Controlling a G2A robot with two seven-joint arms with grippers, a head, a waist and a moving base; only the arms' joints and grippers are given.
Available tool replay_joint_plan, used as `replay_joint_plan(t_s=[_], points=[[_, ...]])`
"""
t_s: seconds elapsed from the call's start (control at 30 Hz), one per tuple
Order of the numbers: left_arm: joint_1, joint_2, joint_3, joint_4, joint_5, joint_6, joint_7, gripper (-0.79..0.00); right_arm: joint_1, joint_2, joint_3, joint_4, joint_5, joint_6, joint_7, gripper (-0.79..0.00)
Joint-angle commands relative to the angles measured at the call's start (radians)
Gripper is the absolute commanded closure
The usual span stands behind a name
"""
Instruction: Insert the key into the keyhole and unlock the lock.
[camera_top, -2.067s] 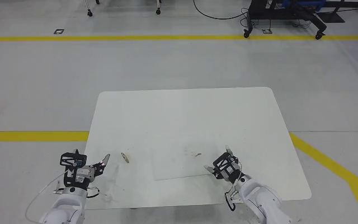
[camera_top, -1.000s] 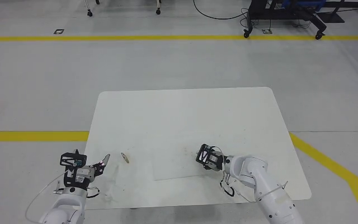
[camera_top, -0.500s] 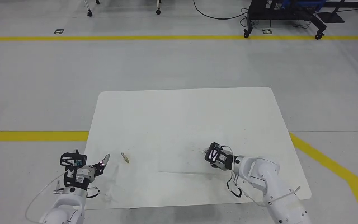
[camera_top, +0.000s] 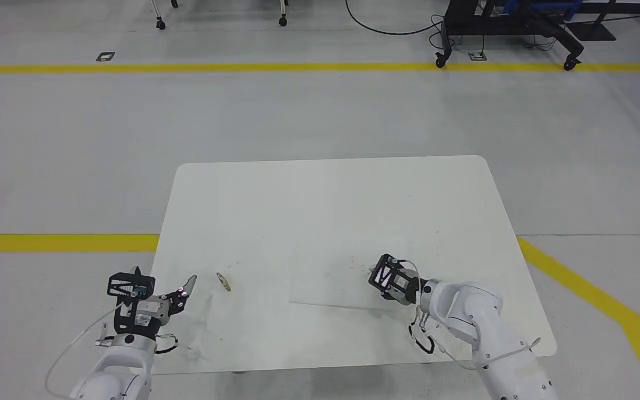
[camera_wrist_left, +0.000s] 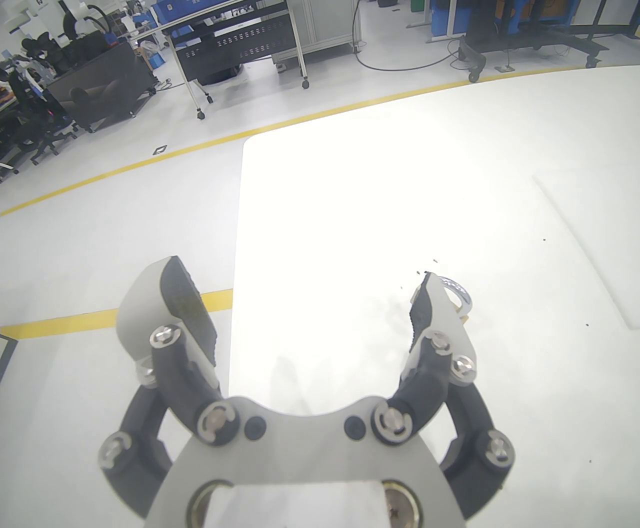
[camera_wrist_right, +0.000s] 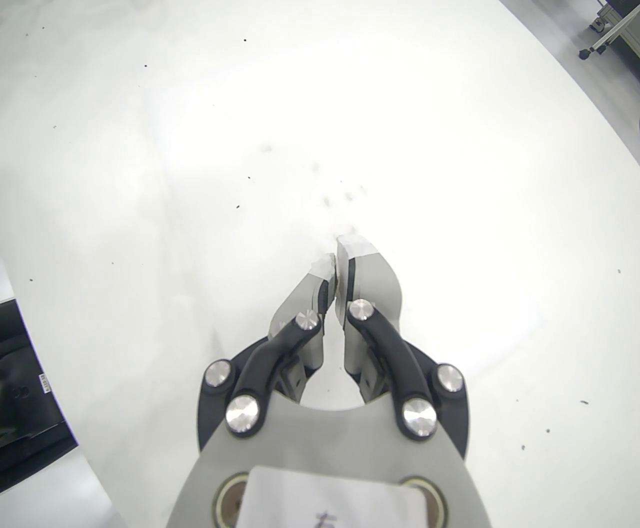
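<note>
The small padlock (camera_top: 223, 281), brass with a silver shackle, lies on the white table (camera_top: 330, 200) near its front left. In the left wrist view the padlock (camera_wrist_left: 459, 296) peeks out just behind one finger. My left gripper (camera_top: 165, 291) (camera_wrist_left: 300, 280) hangs open at the table's front-left edge, a short way from the lock, with nothing between its fingers. My right gripper (camera_top: 379, 273) (camera_wrist_right: 336, 255) is shut low over the table's front middle. A thin brownish sliver, which I take for the key (camera_wrist_right: 340, 286), shows between its pads. The rest of the key is hidden.
A thin white sheet (camera_top: 335, 290) (camera_wrist_left: 590, 235) lies flat on the table between the two grippers. Faint dark smudges (camera_wrist_right: 345, 195) mark the surface ahead of the right gripper. A yellow floor line (camera_top: 80, 243) and wheeled equipment (camera_top: 510, 25) lie beyond the table.
My right gripper went from just right of the key to its spot, shut there, then shifted slightly right; the key no longer lies on the table. The sheet's edge has shifted. The left arm stayed still.
</note>
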Motion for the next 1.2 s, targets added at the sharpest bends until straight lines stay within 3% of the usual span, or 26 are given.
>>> replay_joint_plan(t_s=[0.0, 0.07, 0.23, 0.47, 0.63, 0.77, 0.97, 1.17], points=[[0.001, -0.001, -0.013, -0.007, -0.013, 0.012, 0.013, -0.785, 0.000, 0.000, 0.000, 0.000, 0.000, 0.000, 0.000, 0.000], [0.006, -0.001, -0.029, -0.043, -0.002, 0.022, 0.017, -0.785, -0.006, 0.000, 0.003, 0.003, 0.011, 0.011, -0.016, 0.000], [-0.042, 0.006, 0.017, -0.143, 0.016, -0.157, -0.107, -0.785, -0.005, 0.002, 0.005, 0.030, 0.032, -0.003, -0.072, 0.000], [-0.230, -0.002, 0.248, -0.147, 0.114, -0.335, -0.317, -0.785, -0.001, 0.002, -0.020, 0.040, 0.021, -0.013, -0.127, 0.000], [-0.364, -0.027, 0.439, -0.051, 0.170, -0.335, -0.396, -0.785, 0.003, 0.004, -0.025, 0.051, 0.024, -0.015, -0.150, 0.000], [-0.441, -0.049, 0.544, 0.035, 0.201, -0.299, -0.406, -0.785, 0.004, 0.005, -0.028, 0.046, 0.025, -0.022, -0.158, 0.000], [-0.510, -0.075, 0.642, 0.134, 0.228, -0.264, -0.413, -0.785, 0.003, 0.009, -0.030, 0.035, 0.037, -0.050, -0.171, 0.000], [-0.545, -0.090, 0.680, 0.197, 0.262, -0.226, -0.416, -0.785, 0.003, 0.013, -0.029, 0.031, 0.055, -0.066, -0.185, 0.000]])
